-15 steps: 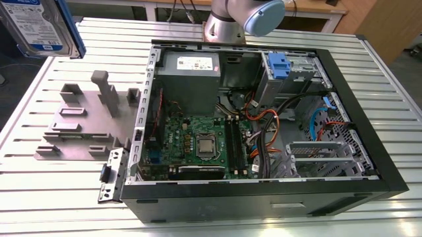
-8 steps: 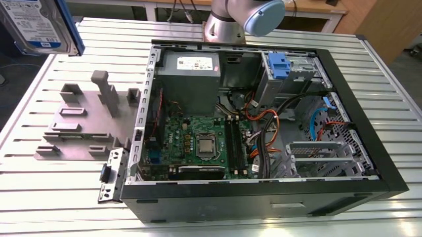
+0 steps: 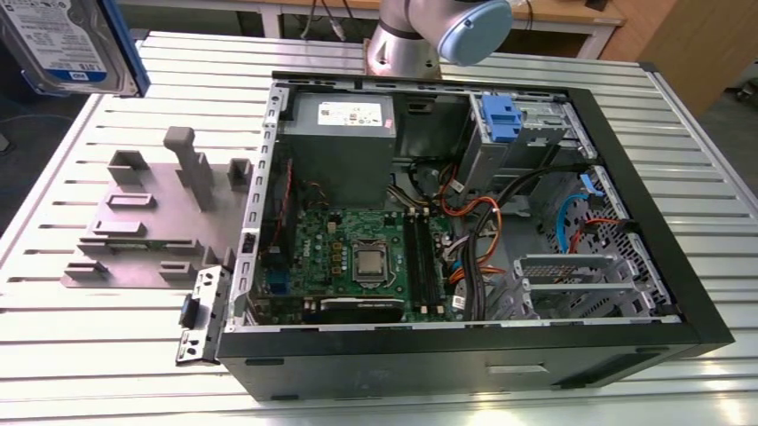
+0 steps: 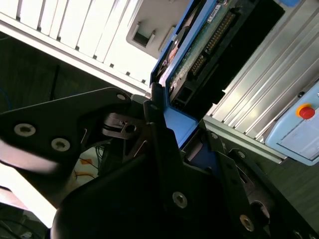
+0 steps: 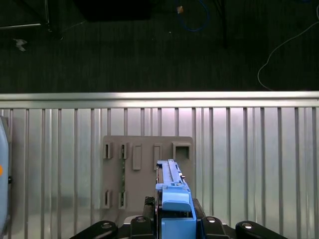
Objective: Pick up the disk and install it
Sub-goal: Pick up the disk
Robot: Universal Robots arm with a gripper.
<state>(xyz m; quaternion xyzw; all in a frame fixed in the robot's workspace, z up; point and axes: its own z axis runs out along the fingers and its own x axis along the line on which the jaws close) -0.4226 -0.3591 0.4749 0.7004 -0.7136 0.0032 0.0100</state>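
Between the tight fingers (image 4: 160, 129), the disk (image 4: 199, 55)

The WD logo on the disk (image 3: 69, 44) is legible; the label's fine print and the sticker on the power-supply box (image 3: 341, 160) are too small to read.

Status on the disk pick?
Gripper shut on the disk. Disk aloft, clear of the grey stand. Not yet in the case.

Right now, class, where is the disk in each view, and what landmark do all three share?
Exterior view: disk in the upper left corner, table across the picture.
Second wrist view: disk close up, circuit side showing, table behind.
First wrist view: disk edge-on over the table.
Shared landmark: the ribbed table.
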